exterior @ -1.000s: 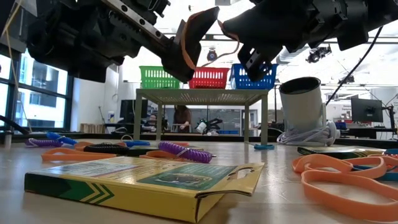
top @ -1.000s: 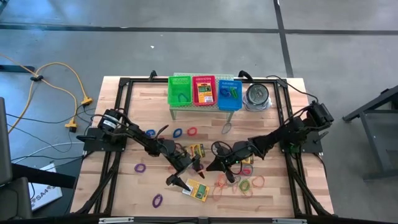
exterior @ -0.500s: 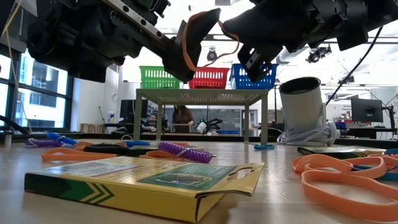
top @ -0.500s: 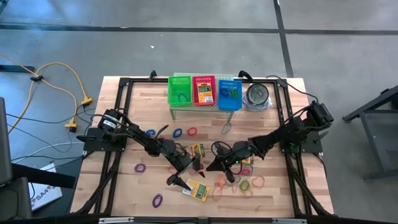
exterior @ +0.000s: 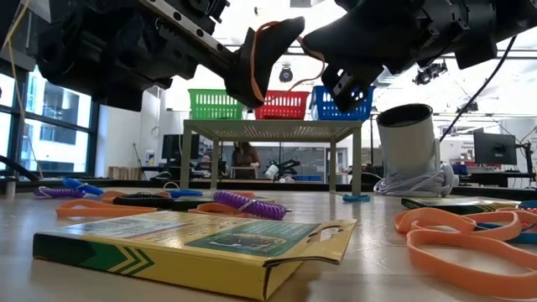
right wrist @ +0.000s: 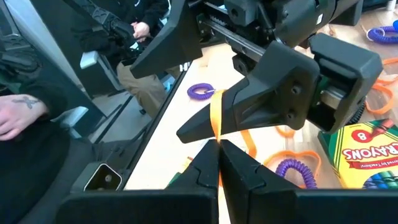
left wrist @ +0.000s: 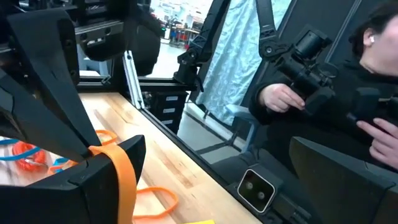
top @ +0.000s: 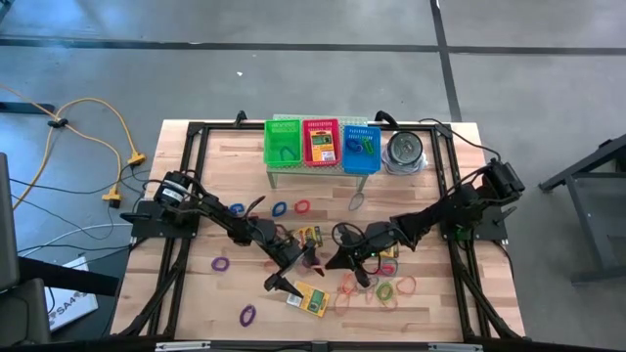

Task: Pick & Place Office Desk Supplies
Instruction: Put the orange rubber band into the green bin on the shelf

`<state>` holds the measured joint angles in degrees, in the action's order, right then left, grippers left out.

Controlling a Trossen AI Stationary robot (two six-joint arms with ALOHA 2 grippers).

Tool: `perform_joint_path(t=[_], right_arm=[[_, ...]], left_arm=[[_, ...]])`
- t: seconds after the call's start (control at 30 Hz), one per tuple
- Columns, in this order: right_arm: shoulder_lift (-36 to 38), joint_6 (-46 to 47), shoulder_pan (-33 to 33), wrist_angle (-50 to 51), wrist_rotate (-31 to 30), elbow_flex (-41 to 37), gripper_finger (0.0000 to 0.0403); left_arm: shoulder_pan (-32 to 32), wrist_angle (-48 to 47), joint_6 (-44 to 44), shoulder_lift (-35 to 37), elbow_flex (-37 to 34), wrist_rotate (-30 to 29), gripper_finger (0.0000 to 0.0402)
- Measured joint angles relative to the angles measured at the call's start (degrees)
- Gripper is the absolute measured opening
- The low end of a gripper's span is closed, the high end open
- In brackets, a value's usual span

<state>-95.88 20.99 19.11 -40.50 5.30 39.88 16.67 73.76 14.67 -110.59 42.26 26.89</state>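
Note:
An orange rubber band (exterior: 289, 25) hangs in the air between my two grippers, above the table's middle. My left gripper (top: 292, 267) is open wide, and the band loops over one of its fingers (left wrist: 93, 177). My right gripper (right wrist: 217, 148) faces it from the table's right and is shut on the band. A yellow-and-green crayon box (top: 311, 299) lies flat just below them, and another (top: 309, 236) lies behind. More orange bands (top: 377, 290) and purple loops (top: 221, 263) lie loose on the wood. My left gripper carries the orange band hooked round one finger (right wrist: 249, 106); the loop (left wrist: 124, 180) lies across that finger near its free end, lifted clear of the table. My right gripper pinches a strand of the same band (right wrist: 216, 134) between its two fingertips, coming about level from the table's right; the strand runs straight from the left finger to the pinch.
A small stand at the far edge bears green (top: 284, 142), red and blue (top: 361, 145) mesh baskets; a crayon box lies in the red one (top: 321, 147). A round metal tin (top: 404, 152) stands to their right. A person's hands (left wrist: 280, 96) show beyond the table.
The left finger that carries the band has come a little closer to my right gripper. The band stays looped on that finger and pinched by my right gripper.

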Motion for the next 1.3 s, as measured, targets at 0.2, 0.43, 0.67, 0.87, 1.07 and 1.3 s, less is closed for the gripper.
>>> perform_joint_path(t=[0.2,0.43,0.67,0.87,1.07,1.3], right_arm=[[0.0,0.1,0.0,0.1,1.1,0.0,0.0002],[0.0,0.2,0.0,1.0,1.0,0.0,0.0002],[0.0,0.4,0.4,1.2,0.7,0.0,0.0002],[0.0,0.2,0.5,2.2,0.8,0.0,0.0002],[0.0,0.2,0.5,2.2,0.8,0.0,0.0002],[0.0,0.2,0.5,2.2,0.8,0.0,0.0002]], left_arm=[[0.0,-0.2,1.7,0.0,0.0,1.2,0.0387],[-0.2,-0.2,2.2,0.0,0.0,1.8,0.0387],[-0.9,-0.4,2.3,0.0,0.0,1.8,0.0354],[-0.9,-0.5,2.3,0.0,0.0,1.9,0.0285],[-0.9,-0.5,1.9,0.0,0.0,2.0,0.0218],[-0.9,-0.5,1.7,0.0,0.0,4.3,0.0161]])
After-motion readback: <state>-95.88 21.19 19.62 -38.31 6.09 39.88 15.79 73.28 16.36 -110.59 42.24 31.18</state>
